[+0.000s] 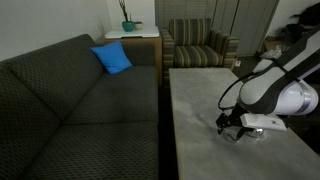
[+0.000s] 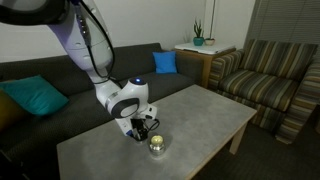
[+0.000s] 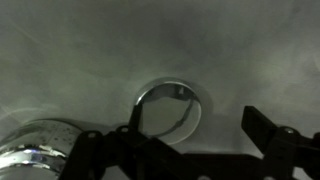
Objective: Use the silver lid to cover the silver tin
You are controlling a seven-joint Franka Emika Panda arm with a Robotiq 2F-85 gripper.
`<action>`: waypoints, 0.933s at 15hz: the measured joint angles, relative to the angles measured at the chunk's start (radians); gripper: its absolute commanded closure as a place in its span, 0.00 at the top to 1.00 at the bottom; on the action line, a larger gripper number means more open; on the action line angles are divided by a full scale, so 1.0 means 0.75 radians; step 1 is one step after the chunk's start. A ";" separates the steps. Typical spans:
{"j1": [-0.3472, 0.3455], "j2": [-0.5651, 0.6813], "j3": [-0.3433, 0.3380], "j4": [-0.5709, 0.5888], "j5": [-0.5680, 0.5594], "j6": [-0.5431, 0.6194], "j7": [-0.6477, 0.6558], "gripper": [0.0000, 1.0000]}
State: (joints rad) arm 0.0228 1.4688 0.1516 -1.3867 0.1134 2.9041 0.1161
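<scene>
Hovering over the silver lid (image 3: 172, 108), I hold my gripper (image 3: 196, 132) spread wide; the silver tin (image 3: 40, 152) stands just beside.

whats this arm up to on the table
A robot arm has its gripper down low over the grey table, fingers spread open around a flat silver lid that lies on the tabletop. A shiny silver tin stands right beside it. The lid is not on the tin and has not been gripped.
</scene>
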 measured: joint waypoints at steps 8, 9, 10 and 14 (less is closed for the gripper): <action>-0.087 -0.014 0.072 -0.056 0.048 -0.004 -0.030 1.00; -0.087 -0.015 0.072 -0.056 0.054 -0.003 -0.028 1.00; -0.087 -0.014 0.072 -0.055 0.058 -0.003 -0.025 1.00; -0.087 -0.015 0.071 -0.055 0.065 -0.006 -0.007 1.00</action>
State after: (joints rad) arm -0.0426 1.4578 0.2050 -1.4280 0.1620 2.8995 0.1108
